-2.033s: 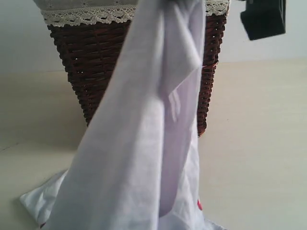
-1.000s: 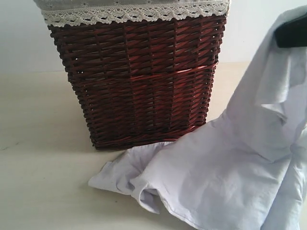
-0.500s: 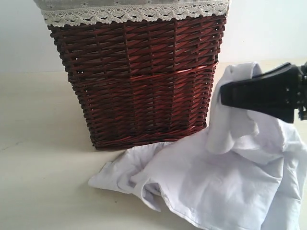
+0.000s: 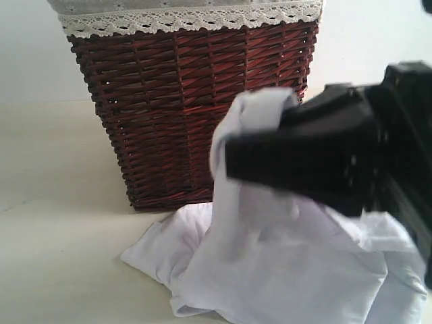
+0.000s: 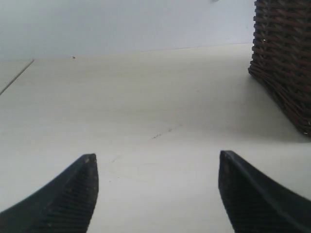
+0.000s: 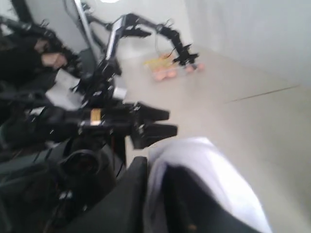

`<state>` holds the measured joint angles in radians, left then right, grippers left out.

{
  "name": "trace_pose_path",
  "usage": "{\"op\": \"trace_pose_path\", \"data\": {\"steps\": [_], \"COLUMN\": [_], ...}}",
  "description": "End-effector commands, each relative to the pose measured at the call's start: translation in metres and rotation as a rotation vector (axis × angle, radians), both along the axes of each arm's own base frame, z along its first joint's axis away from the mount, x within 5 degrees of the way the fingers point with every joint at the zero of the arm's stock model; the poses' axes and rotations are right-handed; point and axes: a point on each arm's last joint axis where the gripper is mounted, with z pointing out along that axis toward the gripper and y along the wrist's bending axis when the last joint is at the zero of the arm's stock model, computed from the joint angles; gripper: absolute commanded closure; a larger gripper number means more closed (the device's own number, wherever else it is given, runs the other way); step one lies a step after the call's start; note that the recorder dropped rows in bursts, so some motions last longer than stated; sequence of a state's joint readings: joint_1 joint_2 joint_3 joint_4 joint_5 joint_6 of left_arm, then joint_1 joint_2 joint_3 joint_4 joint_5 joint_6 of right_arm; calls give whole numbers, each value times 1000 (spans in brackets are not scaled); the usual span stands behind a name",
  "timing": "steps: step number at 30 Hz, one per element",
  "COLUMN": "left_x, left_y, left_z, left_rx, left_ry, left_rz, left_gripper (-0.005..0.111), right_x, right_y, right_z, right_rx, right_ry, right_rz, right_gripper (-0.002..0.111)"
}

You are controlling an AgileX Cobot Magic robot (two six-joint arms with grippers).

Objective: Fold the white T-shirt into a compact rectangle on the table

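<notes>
The white T-shirt [image 4: 290, 270] lies crumpled on the table [image 4: 54, 236] in front of the basket, towards the right. One fold of it is lifted up against the basket's front. My right gripper [image 4: 233, 158] is large and close in the exterior view, and it is shut on that raised fold. In the right wrist view the white cloth [image 6: 214, 170] is pinched between the dark fingers [image 6: 129, 194] and drapes over one of them. My left gripper [image 5: 155, 162] is open low over the bare table [image 5: 146, 97], with nothing between its fingers. No lettering or neck tag shows.
A dark wicker basket [image 4: 189, 101] with white lace trim [image 4: 182, 19] stands at the back of the table; its corner [image 5: 286, 58] appears in the left wrist view. Beyond the cloth, the right wrist view shows black arm hardware [image 6: 146, 121] and a blurred room.
My right gripper has swung left across the view with the raised fold, from the right edge to the front of the basket. The shirt's heap has shifted slightly. The left side is unchanged.
</notes>
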<state>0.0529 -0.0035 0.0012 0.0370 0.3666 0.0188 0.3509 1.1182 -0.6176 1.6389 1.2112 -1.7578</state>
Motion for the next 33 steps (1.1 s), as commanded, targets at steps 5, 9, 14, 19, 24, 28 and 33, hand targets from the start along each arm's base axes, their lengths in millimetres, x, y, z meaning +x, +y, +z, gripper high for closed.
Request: {"op": "trace_pose_path", "data": {"steps": [5,9,14,19,24,28,33], "left_x": [0,0,0,0,0,0,0], "left_y": [0,0,0,0,0,0,0], "left_z": [1,1,1,1,1,1,1], "left_rx": [0,0,0,0,0,0,0], "left_ry": [-4,-4,-4,-4,-4,-4,-4], "left_rz": [-5,-5,-5,-5,-5,-5,-5], "left_gripper": [39,39,39,39,39,39,39], "right_x": [-27,-11,7,3,-7,-2,37], "right_y": [16,13,-2,-4,-6,-17,-42], "right_z": [-10,-5,21,46,35,16,8], "right_rx": [-124,-136,-110,-62,-209,-460,-681], "right_ry": [-51,-89,-140,-26,39,-103,-189], "right_rz": [212,49,-151,-142,-31,-90,-562], "right_gripper": [44,42,42,42,44,44,44]}}
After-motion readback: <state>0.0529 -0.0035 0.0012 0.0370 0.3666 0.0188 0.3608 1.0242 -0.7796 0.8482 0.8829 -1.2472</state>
